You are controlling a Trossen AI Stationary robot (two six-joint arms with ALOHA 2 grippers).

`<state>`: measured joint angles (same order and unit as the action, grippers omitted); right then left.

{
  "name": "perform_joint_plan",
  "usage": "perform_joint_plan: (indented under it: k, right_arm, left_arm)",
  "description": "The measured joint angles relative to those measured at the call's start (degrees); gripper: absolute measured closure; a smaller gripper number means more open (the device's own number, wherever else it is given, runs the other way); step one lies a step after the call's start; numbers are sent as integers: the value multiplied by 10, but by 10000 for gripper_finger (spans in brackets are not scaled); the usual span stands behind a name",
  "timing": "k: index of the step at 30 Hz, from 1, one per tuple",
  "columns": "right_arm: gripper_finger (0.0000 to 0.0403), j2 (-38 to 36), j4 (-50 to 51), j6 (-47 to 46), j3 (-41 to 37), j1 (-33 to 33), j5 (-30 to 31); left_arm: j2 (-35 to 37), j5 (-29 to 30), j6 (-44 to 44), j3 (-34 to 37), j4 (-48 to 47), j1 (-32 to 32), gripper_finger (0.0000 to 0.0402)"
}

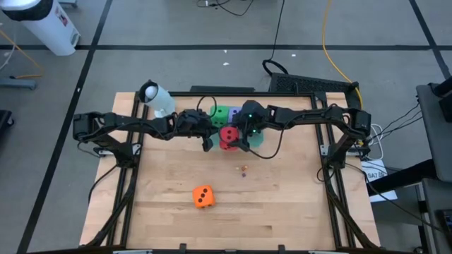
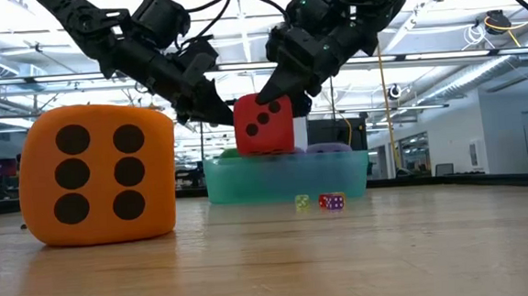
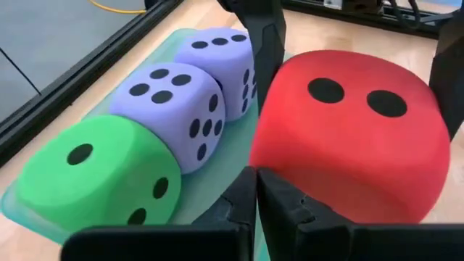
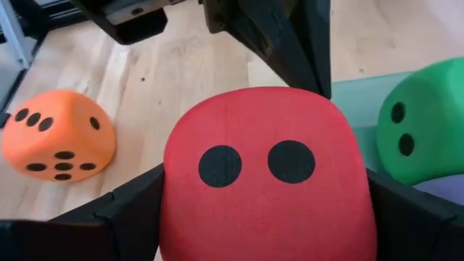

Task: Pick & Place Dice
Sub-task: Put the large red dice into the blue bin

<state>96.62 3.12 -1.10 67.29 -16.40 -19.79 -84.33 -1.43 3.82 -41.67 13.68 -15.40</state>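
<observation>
The right gripper (image 2: 275,97), spread wide, clamps the red die (image 2: 263,124) just above the teal tray (image 2: 284,179) by the table's far edge, the shut left gripper (image 2: 216,110) empty alongside.

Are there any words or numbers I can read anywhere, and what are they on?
No words or numbers can be read here.
White container, off the table: has a red label, too blurred to read.
White tag by the table's right edge: print too small to read.
The big dice, such as the red die and orange die, carry only dark pips.
</observation>
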Motion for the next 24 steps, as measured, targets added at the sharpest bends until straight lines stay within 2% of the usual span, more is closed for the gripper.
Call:
perform_joint_plan:
  k: [6, 9, 14, 19, 24]
  right_arm:
    - [46, 0, -36, 11, 0, 0, 22]
    - [46, 0, -37, 28, 7, 0, 54]
    - [46, 7, -65, 52, 9, 0, 93]
    - [46, 29, -116, 59, 12, 0, 89]
    - [46, 66, -162, 57, 15, 0, 74]
  left_arm:
    - [2, 13, -7, 0, 10, -1, 380]
    - [2, 22, -7, 0, 11, -2, 380]
    - [9, 74, -6, 0, 11, -2, 380]
    - [39, 110, -7, 0, -22, -3, 380]
    - [69, 110, -6, 0, -76, -7, 380]
